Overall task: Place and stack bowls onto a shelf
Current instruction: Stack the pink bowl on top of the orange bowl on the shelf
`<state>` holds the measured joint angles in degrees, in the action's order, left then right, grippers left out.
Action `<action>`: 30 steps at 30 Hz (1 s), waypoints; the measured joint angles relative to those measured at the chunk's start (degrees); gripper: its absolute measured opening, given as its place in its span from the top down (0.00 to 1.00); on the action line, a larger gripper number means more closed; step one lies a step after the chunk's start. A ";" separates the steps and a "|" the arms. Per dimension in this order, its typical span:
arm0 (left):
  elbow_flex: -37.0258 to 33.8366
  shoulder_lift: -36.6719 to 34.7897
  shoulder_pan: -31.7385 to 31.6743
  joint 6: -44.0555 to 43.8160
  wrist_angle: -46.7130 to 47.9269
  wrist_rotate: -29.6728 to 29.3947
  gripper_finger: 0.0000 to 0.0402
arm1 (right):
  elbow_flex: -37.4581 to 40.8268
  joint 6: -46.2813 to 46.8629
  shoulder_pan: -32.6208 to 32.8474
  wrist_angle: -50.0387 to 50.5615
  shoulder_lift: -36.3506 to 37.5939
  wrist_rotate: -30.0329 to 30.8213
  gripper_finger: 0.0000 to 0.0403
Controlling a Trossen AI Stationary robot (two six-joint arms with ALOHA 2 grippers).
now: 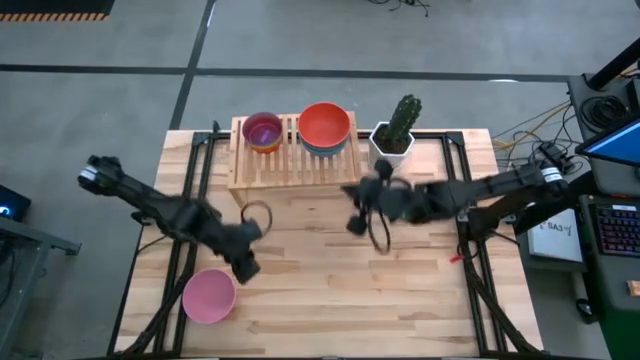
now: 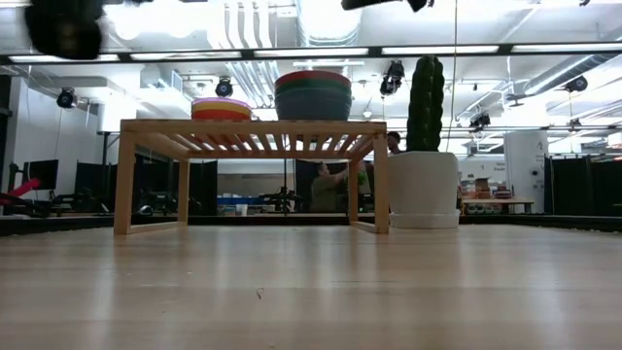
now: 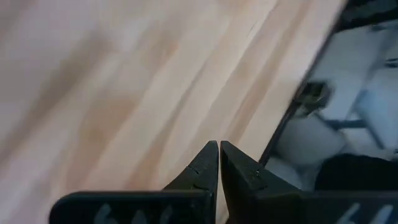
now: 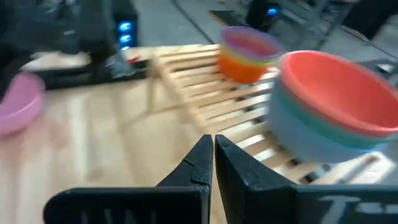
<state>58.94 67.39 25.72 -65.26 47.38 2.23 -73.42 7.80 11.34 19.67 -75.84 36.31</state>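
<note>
Pink bowl [image 1: 208,296] sits near-left on counter [image 1: 330,290], off the shelf [image 1: 290,165]; left claw [image 1: 247,268], closed and empty, is just right of it. Right claw [image 1: 356,222] closed, empty, farther.

Robotics lab: ceiling ducts [image 2: 255,39], monitors [image 1: 612,143].

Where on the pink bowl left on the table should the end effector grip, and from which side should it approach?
Grip the rim of the pink bowl, coming from above. It sits upright and open on the table, so one finger can go inside and one outside the thin wall. The left end effector, shut beside it, is probably best placed.
</note>
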 joint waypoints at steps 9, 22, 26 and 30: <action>3.19 8.73 12.34 -19.47 5.23 3.28 1.00 | 5.28 5.45 13.98 -0.93 -2.97 11.07 0.98; 3.29 16.27 16.48 -30.55 6.63 7.35 0.83 | 6.89 2.13 15.82 -5.70 -2.65 11.64 0.98; 3.30 18.33 18.32 -33.62 6.72 7.78 0.73 | 6.89 2.00 15.80 -5.74 -2.59 11.66 0.98; 3.30 20.78 19.91 -36.11 6.63 5.85 0.66 | 6.89 1.33 15.80 -5.64 -2.59 11.62 0.98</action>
<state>62.24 88.17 45.63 -101.37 54.01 8.08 -66.52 9.13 27.14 14.02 -78.43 47.92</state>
